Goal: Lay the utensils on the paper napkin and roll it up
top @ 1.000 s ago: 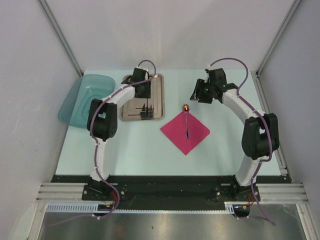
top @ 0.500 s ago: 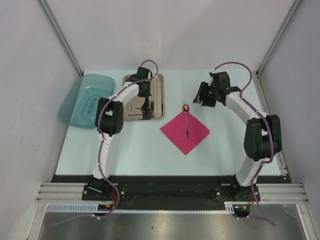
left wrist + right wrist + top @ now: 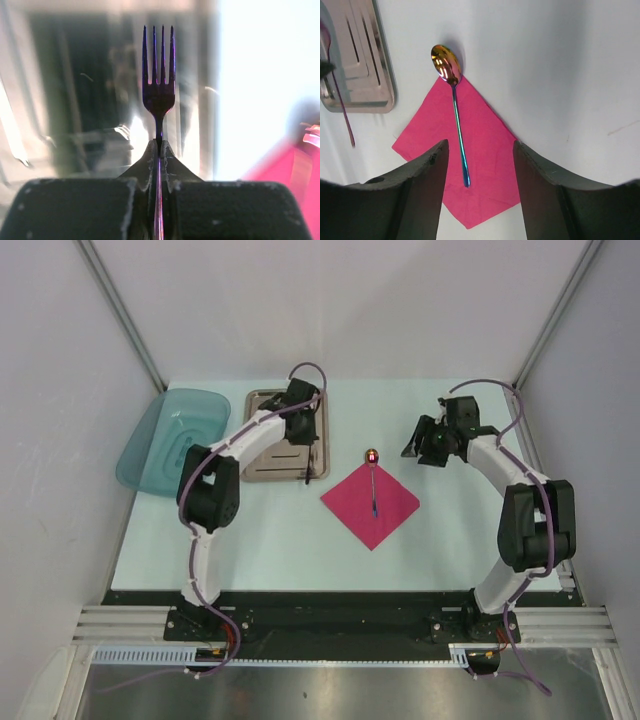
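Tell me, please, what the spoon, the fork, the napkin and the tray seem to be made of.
Spoon: mirror-bright, rainbow sheen from gold-red bowl to teal handle; coated metal or glossy plastic, cannot tell.
Fork, in the left claw: dark purple, glossy; likewise open.
Napkin: matte pink with soft creases; likely paper.
Tray: silvery, reflective, pressed ridges; likely steel.
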Controlling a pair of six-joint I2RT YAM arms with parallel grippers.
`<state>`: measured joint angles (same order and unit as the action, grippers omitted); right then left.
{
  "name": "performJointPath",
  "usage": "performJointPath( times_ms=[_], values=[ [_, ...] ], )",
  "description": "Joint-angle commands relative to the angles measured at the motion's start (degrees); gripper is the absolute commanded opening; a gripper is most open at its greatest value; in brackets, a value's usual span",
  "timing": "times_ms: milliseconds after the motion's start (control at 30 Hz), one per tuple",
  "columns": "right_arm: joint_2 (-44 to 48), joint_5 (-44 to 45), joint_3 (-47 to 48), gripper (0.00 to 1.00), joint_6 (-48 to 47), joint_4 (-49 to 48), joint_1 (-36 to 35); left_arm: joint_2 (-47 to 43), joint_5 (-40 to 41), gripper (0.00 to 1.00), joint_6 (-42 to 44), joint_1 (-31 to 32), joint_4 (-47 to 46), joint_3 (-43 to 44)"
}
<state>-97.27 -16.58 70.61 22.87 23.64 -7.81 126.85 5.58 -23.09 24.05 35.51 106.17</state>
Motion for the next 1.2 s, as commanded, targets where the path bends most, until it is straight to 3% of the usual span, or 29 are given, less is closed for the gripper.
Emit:
performJointPath(
  times_ms=[0,367,1167],
  values=[
    [2.5,-2.5,0.1,0.6,-0.3,-1.2,1.5,-13.9,-2.9,0.0,-12.4,5.0,-7.5,-9.4],
    [6.4,-4.2,-2.5,0.62,0.1,-1.7,2.1,-11.9,-3.5,0.0,-20.9,14.9,-9.3,-13.4],
    [5.7,-8.6,-2.8,0.63,1.6,-2.7,4.9,-3.8,0.0,0.0,-19.8,18.5,-20.7,-13.1]
  ],
)
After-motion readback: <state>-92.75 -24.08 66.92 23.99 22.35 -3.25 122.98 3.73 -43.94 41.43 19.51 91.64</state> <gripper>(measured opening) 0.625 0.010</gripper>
